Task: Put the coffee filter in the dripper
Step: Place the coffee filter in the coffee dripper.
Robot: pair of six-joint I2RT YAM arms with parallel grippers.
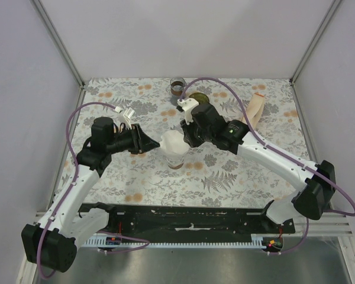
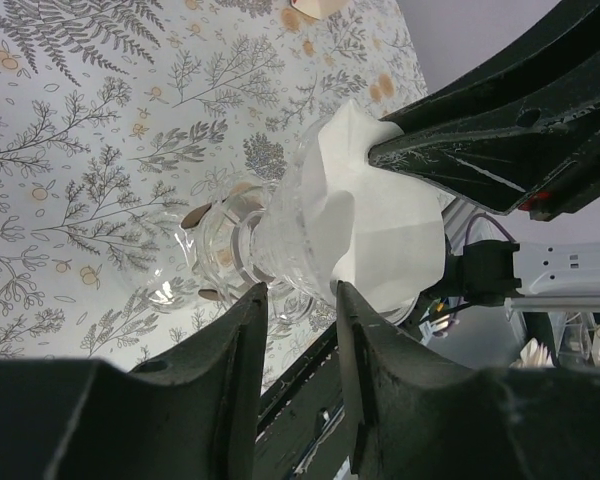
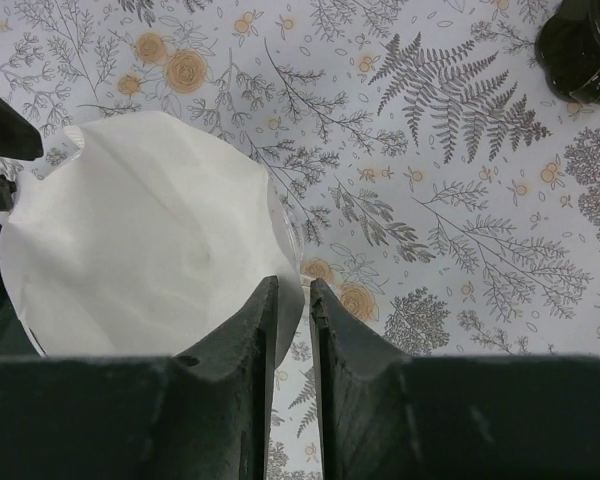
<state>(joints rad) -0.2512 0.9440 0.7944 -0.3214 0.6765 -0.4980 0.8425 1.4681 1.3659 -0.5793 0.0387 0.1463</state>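
The coffee filter (image 1: 173,143) sat near the middle of the table (image 1: 242,177), opened into a white cup and resting in a clear ribbed funnel (image 2: 290,215) on top of a round glass carafe (image 2: 205,255). That funnel was the dripper; a dark olive cup stood apart from it at about 1 o'clock, half hidden behind the right wrist. A glass jar (image 1: 178,87) with a brown band stood near the olive cup at its 10 o'clock, close to the far edge, and a long peach packet (image 1: 254,111) lay at the cup's 3 o'clock. The left gripper (image 2: 300,293) reached in from the filter's 9 o'clock, lying level, its fingers partly apart with the lower part of the funnel in the gap. Whether they pressed on the glass could not be told. The right gripper (image 3: 292,285) came in from the filter's 1 o'clock. In its own wrist view the fingers were drawn close together, leaving a narrow slit, and the filter's rim ran into that slit at the tips along with the clear edge beneath it. Whether they pinched the paper or only flanked it could not be told.
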